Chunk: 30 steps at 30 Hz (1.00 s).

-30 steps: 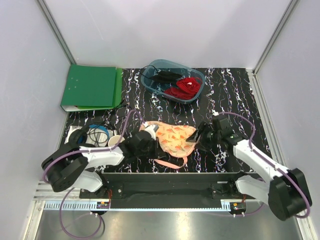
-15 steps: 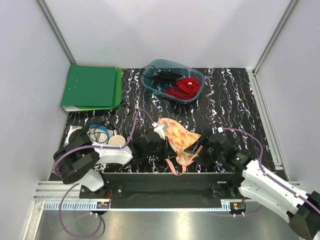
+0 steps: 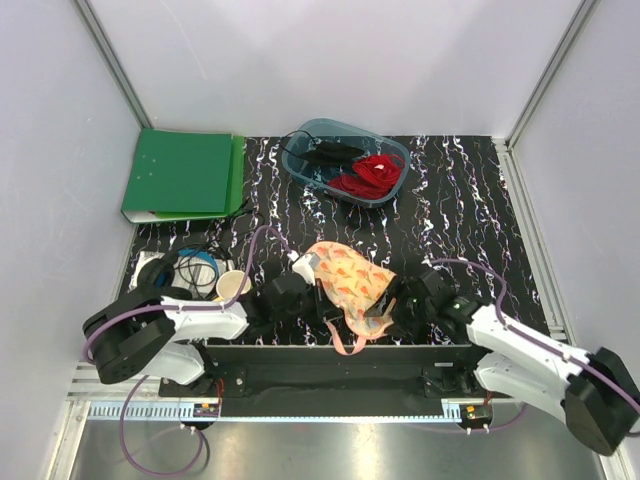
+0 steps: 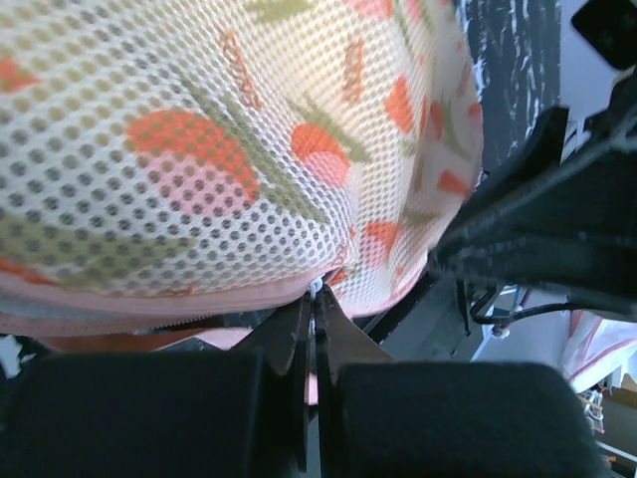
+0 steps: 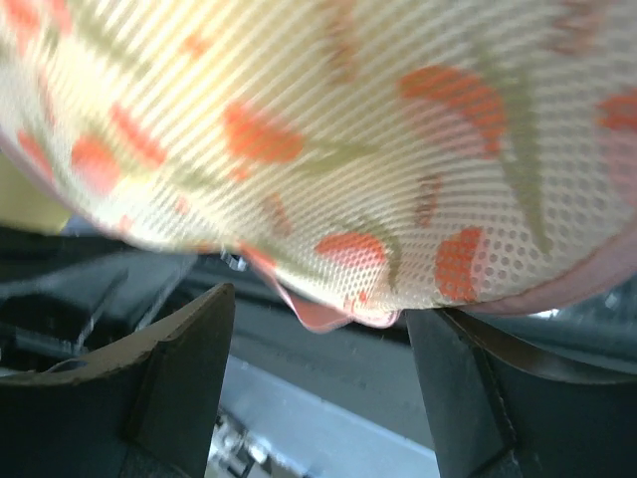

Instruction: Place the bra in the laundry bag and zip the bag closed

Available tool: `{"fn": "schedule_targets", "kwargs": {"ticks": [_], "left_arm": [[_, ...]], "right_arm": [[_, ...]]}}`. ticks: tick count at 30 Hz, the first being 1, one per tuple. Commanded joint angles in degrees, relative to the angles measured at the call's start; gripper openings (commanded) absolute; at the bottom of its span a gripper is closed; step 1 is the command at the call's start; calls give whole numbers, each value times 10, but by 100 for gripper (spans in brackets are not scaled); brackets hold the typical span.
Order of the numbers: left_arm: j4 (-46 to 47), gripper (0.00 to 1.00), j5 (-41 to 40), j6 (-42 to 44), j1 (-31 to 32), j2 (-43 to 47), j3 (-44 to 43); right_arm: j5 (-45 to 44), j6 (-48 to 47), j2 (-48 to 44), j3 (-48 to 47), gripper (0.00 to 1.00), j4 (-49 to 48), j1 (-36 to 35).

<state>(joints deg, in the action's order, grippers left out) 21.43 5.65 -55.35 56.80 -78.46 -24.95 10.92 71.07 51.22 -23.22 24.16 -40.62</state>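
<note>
- Left gripper (image 4: 311,304) is clenched, its two fingers pressed together on the pink trim at the edge of the laundry bag (image 3: 350,278).
- Right gripper (image 5: 320,311) stands released, its two fingers wide apart with the bag's lower edge hanging between them, pinched by neither.
- One laundry bag lies between the two grippers near the front edge of the table (image 3: 470,200), its printed mesh side up.
- Farther back stands one blue-grey tub (image 3: 296,172) holding two garments: one red garment (image 3: 368,175) and one black garment (image 3: 325,153).
- One green binder (image 3: 180,175) lies at the back left, and one paper cup (image 3: 231,286) stands beside the left arm.
</note>
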Motion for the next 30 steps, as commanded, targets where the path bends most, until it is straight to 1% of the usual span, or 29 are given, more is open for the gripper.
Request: {"fn": "schedule_targets", "kwargs": {"ticks": [1,3,4,6,7,8,11,12,14,15,16,17,18,19,20,21,22,23,24,25,26,27,28,29,30], "left_arm": [[15,0,-10,-8,9,31,24],[7,0,-14,-9,15,42,37],[4,0,-16,-9,17,45,40],[-2,0,-20,-9,20,50,48],[-2,0,-21,-9,20,50,50],[0,0,-22,-9,21,50,51],[5,0,-24,-5,21,37,39],[11,0,-24,-5,21,26,28],[26,0,-20,-9,21,11,18],[29,0,-20,-10,21,6,13],[33,0,-19,-12,21,1,4],[43,0,-15,-14,20,-10,0],[48,0,-13,-16,20,-14,-4],[53,0,-9,-17,20,-19,-11],[59,0,-5,-18,21,-27,-13],[63,0,0,-19,21,-32,-15],[69,0,3,-25,21,-36,-15],[82,0,11,-29,20,-42,-14],[87,0,11,-32,21,-45,-13],[92,0,14,-36,21,-48,-13],[98,0,18,-37,21,-52,-16],[99,0,19,-38,21,-54,-17],[102,0,20,-41,22,-56,-17],[106,0,22,-42,22,-58,-19],[106,0,23,-42,22,-58,-20]], "right_arm": [[-60,-63,68,-27,78,-69,35],[-45,-98,116,-45,78,-90,93],[-44,-142,131,-77,78,-90,110],[-42,-187,176,-116,79,-84,145],[-48,-231,189,-165,79,-76,148],[-55,-251,204,-190,81,-67,148],[-60,-311,272,-293,86,9,148],[-68,-338,281,-336,88,65,148],[-83,-356,283,-361,91,137,148],[-86,-364,274,-364,95,154,148],[-91,-364,262,-358,96,167,147],[-83,-359,224,-346,97,176,147],[-72,-336,199,-313,100,175,147],[-58,-322,178,-294,100,171,147],[-16,-309,139,-277,100,158,145],[1,-273,122,-240,100,150,142],[14,-253,106,-222,100,138,118],[36,-231,78,-204,100,104,104],[40,-177,64,-169,100,87,90],[42,-145,49,-150,100,65,64],[39,-113,21,-131,100,3,47],[31,-48,8,-93,100,-29,33],[19,-19,0,-76,99,-60,19],[2,5,-1,-61,99,-123,-9],[-5,44,6,-35,98,-148,-19]]}}
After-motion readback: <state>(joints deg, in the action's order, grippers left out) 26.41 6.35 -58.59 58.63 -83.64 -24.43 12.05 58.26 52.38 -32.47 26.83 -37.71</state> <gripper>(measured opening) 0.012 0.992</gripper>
